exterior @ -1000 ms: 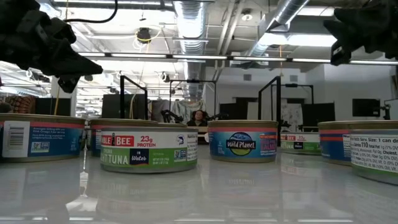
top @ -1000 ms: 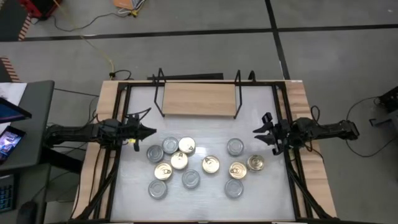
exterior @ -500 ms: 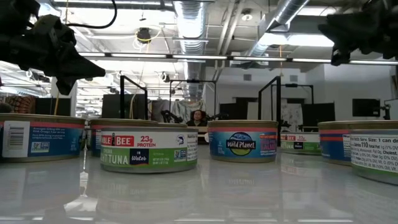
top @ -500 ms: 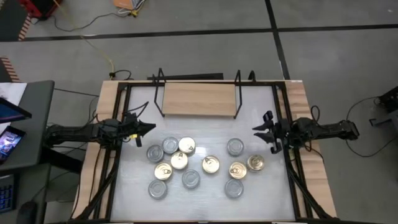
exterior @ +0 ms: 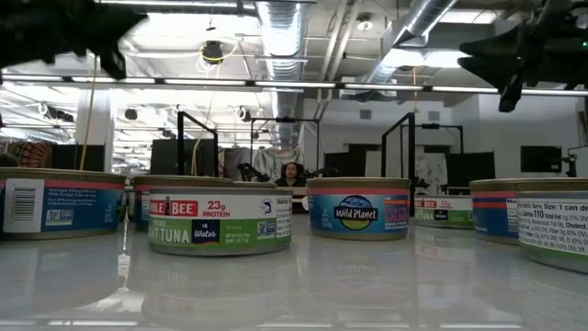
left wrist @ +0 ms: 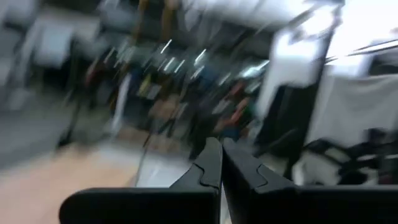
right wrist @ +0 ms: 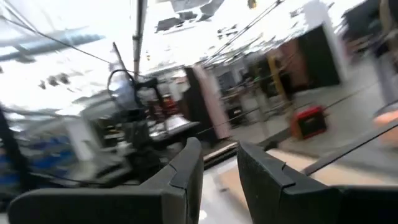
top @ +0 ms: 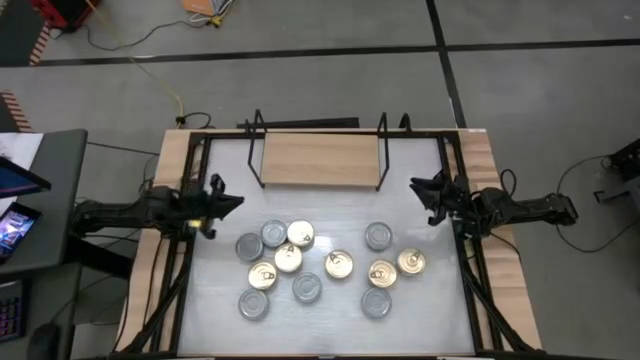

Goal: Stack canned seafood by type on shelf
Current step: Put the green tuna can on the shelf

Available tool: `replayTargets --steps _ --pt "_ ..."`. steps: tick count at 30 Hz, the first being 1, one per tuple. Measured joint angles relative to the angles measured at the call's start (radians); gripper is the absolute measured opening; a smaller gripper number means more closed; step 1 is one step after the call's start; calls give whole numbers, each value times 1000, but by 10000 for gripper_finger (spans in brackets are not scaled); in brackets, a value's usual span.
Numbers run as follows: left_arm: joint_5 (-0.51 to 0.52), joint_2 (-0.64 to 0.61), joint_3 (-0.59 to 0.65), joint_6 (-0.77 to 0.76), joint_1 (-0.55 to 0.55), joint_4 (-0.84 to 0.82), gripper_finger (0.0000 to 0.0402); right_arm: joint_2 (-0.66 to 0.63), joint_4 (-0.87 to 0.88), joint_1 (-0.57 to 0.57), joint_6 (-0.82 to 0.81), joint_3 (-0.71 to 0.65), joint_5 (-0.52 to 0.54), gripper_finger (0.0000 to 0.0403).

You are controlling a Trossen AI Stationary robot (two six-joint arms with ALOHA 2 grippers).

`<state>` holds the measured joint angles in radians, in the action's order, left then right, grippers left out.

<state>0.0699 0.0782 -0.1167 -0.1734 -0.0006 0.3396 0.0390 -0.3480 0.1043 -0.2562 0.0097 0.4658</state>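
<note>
The left gripper [left wrist: 221, 163] fills the 6 o'clock part of the left wrist view, its two dark fingers [left wrist: 208, 171] pressed together with no gap, nothing between them. Beyond them the room is smeared. A pale wooden surface [left wrist: 68, 171] lies toward 8 o'clock, and a dark upright panel [left wrist: 292, 118] stands toward 3 o'clock.

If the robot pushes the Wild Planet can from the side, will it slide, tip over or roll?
The Wild Planet can probably slides: it looks low, wide and flat-based, and the white tabletop looks glossy. Tipping or rolling seems unlikely. Its metal wall looks stiff, likely holding shape when gripped.
</note>
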Motion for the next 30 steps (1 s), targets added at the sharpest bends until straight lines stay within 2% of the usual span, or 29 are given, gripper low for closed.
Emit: replayTargets --steps 2,5,11,15,18,23,30 --pt "-47 1 0 69 0 83 0 7 -19 0 -11 0 -65 127" --pt "-51 27 0 153 0 135 0 40 -17 0 -9 13 -150 127" --pt "74 168 0 206 0 211 0 204 4 0 -27 98 -160 127" --pt "92 290 -4 191 0 299 0 385 31 0 -24 205 -160 127" --pt "92 377 -44 182 0 296 0 531 125 0 -16 310 -158 127" --pt "94 517 -138 145 0 209 6 728 382 0 -23 489 -164 128" --pt "100 717 -263 139 -20 92 69 953 668 0 -66 647 -207 153"
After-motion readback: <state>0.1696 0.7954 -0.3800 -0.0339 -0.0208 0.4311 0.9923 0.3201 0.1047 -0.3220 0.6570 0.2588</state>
